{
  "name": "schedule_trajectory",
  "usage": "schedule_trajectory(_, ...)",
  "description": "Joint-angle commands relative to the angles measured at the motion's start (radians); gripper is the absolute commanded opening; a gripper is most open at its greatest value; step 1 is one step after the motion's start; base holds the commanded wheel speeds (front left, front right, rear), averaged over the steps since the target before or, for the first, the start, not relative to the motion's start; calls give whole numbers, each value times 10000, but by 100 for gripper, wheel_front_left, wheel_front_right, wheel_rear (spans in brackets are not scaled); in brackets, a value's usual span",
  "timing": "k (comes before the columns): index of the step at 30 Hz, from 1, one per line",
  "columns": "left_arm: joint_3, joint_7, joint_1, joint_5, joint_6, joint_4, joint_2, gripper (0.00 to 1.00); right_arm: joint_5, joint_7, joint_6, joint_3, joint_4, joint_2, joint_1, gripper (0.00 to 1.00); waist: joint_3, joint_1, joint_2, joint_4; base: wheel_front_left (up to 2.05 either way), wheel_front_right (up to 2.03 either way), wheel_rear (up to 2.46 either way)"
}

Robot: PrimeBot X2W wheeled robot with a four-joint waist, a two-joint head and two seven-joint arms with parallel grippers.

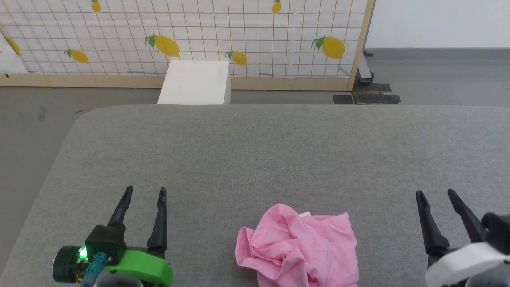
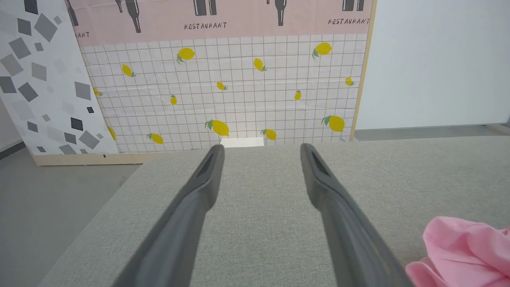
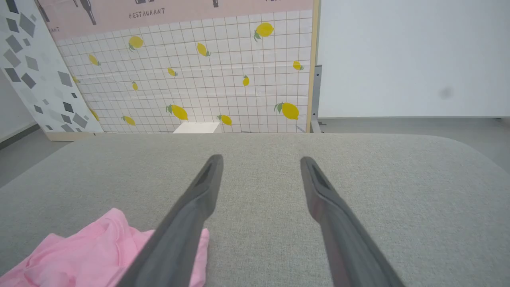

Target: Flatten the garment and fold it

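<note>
The garment (image 1: 299,247) is a crumpled pink heap of thin cloth near the front edge of the grey padded table (image 1: 255,151), with a small white tag at its top. My left gripper (image 1: 144,193) hovers open to its left, nothing between the fingers. On the garment's right stands my right gripper (image 1: 435,195), open as well and apart from the cloth. In the left wrist view the garment (image 2: 466,255) lies at the lower right beside the left gripper (image 2: 261,149). In the right wrist view the garment (image 3: 91,255) lies at the lower left, partly behind a finger of the right gripper (image 3: 261,159).
A white box (image 1: 196,82) stands on the floor beyond the table's far edge. Behind it rises a lemon-patterned panel (image 1: 191,36) in a wooden frame. Grey floor surrounds the table on the left and far right.
</note>
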Motion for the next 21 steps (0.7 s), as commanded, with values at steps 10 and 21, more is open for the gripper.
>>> schedule_trajectory(10, -67, 105, 386, -116, -4, 356, 166, 100, -142, 244, -11, 177, -710, 454, 654, 100, -10, 0, 69, -255, 0, 0, 0)
schedule_trajectory(21, 107, 86, 279, -423, -2, 670, 92, 100, 356, 971, -11, 300, -529, 573, 445, 100, 250, 0, 69, -561, 0, 0, 0)
